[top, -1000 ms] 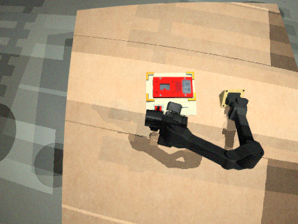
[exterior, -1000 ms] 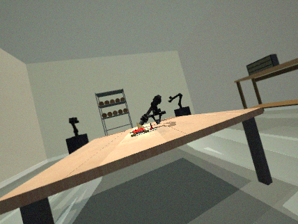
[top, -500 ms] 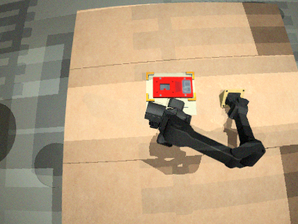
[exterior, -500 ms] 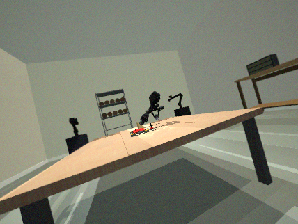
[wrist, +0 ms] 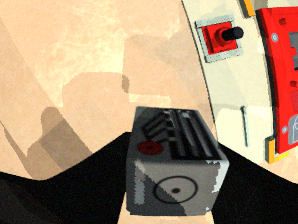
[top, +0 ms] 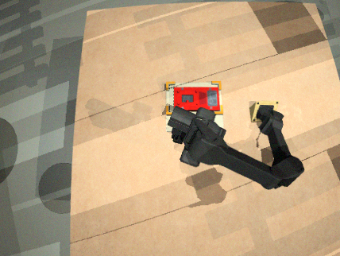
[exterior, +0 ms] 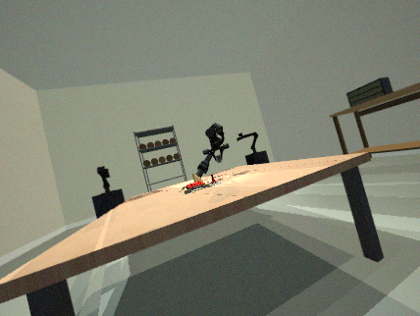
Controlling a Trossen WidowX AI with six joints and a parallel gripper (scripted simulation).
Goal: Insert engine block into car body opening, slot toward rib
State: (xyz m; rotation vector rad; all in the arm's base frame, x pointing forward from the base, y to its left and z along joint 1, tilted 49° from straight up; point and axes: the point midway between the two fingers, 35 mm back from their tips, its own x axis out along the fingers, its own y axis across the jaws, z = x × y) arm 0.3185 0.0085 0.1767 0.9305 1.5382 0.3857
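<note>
My gripper (wrist: 166,141) is shut on the grey engine block (wrist: 175,165), a box with dark slots and a red disc on its upper face and a ringed circle on its near face. The block hangs above the table, left of the cream board's edge in the wrist view. The red car body (top: 179,105) (exterior: 195,184) (wrist: 281,102) lies on the board. Its dark opening (top: 187,98) is left of the window; only the opening's edge shows in the wrist view. In the top view the arm hides the block and fingertips.
The cream board (top: 170,100) (wrist: 232,85) has orange corner brackets (top: 217,84) (wrist: 271,151). A red piece with a black knob (wrist: 234,33) stands in a pale frame, and a thin silver rod (wrist: 245,127) is nearby. The arm's base is on a yellowish plate right of the board.
</note>
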